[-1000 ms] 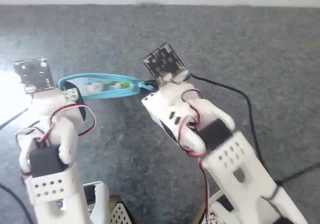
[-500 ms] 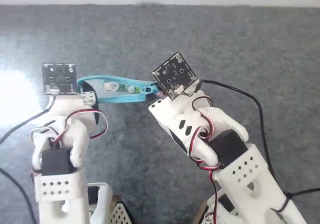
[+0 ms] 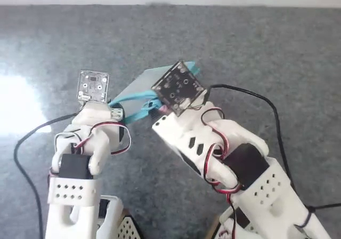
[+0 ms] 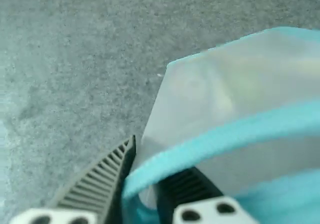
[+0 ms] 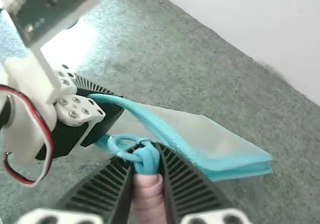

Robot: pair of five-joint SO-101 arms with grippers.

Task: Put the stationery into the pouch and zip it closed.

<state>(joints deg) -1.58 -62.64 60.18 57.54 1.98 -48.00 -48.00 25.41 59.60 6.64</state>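
Pouch (image 3: 139, 84): translucent, with cyan trim, held between the two grippers near the middle of the grey carpet-like surface (image 3: 266, 52), one end raised and tilted. It cannot be told whether the far end is resting on the surface. The contents are seen through the wall as pale blurs and cannot be made out. Left gripper (image 4: 150, 168): jaws are closed narrowly on the cyan edge of the pouch at its near corner. In the right wrist view the same gripper (image 5: 95, 120) is seen clamped on the trim just beside the zip end. Right gripper (image 5: 145, 156): jaws are pinched together on the zip pull (image 5: 131, 151), a cyan cord loop joined to a small ring at the end of the zip (image 5: 165, 129). A pink piece is seen between the jaws behind the cord. The two grippers are placed close together at the same end of the pouch.
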